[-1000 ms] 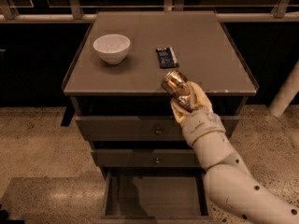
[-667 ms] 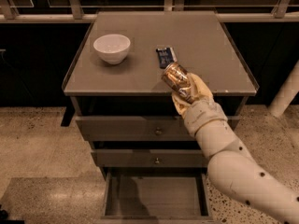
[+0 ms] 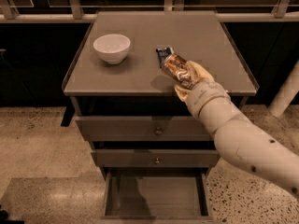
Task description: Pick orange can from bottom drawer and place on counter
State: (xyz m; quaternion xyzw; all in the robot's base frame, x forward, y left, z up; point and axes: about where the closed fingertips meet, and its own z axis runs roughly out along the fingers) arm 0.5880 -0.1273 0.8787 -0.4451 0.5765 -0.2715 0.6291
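- Above the front edge of the desk [image 3: 135, 76], your hand [image 3: 189, 80] is clenched around the orange can [image 3: 177, 70], which is tilted and off the surface.
- The can is probably light, stiff and slick, so grip the side wall mid-body.
- Bare desk lies ahead and to the right. Avoid the blue packet [image 3: 162, 55] just behind the can and the white bowl [image 3: 111, 47] at the left.

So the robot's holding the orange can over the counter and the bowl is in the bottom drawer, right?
No. The camera view shows the white bowl on the counter, not in the bottom drawer; the jaws do hold the orange can over the counter.
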